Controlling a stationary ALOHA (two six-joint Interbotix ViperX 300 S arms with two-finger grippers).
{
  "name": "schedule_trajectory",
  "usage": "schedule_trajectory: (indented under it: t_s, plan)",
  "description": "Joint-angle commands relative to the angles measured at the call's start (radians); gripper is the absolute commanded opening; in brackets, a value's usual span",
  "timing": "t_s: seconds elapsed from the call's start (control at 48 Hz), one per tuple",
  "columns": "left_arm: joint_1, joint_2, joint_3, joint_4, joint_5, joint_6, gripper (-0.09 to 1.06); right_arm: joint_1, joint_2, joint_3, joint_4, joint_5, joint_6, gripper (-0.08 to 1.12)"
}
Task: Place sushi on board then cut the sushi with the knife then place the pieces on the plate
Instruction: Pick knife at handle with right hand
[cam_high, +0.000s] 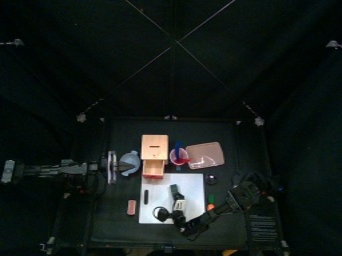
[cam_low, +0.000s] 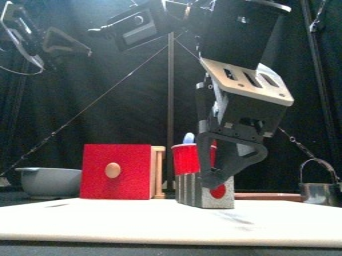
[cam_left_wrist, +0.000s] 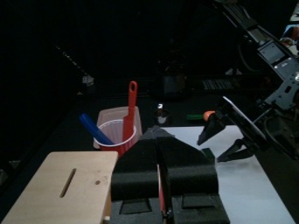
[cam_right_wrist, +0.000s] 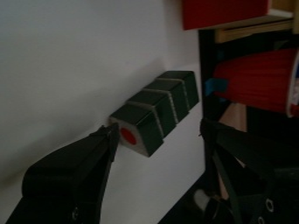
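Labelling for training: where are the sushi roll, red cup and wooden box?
sushi roll (cam_right_wrist: 162, 103), right wrist view, its top face.
red cup (cam_low: 187, 160), front view, its front wall.
wooden box (cam_low: 134, 175), front view, red drawer front.

I read the cutting board (cam_right_wrist: 70, 61) as smooth, matt white plastic. Wooden box (cam_left_wrist: 65, 184): pale bare wood with faint grain; its drawer front (cam_low: 115, 171) is painted matt red. Red cup (cam_left_wrist: 117, 131): thin plastic, slight gloss. Sushi roll (cam_right_wrist: 158, 109): blocks matt, painted-looking. Cutter (cam_low: 318, 190): shiny metal.
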Motion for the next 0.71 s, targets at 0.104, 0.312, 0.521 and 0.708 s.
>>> schedule_trajectory:
  t_s: [0.104, 0.312, 0.521, 0.708]
  plan:
    - [0.015, 0.005, -0.011, -0.008, -0.009, -0.002, 0.17, 0.003, -0.057, -0.060, 0.026, -0.011, 0.005, 1.02]
    - [0.020, 0.006, -0.009, -0.017, -0.009, 0.000, 0.17, -0.002, -0.178, -0.067, -0.034, 0.018, 0.080, 1.02]
    - [0.020, 0.005, -0.009, -0.017, -0.011, 0.002, 0.17, -0.006, -0.367, 0.081, -0.057, -0.012, 0.215, 1.02]
    - [0.021, 0.006, -0.009, -0.018, -0.011, 0.003, 0.17, -0.038, -0.532, 0.232, 0.083, -0.141, 0.210, 1.01]
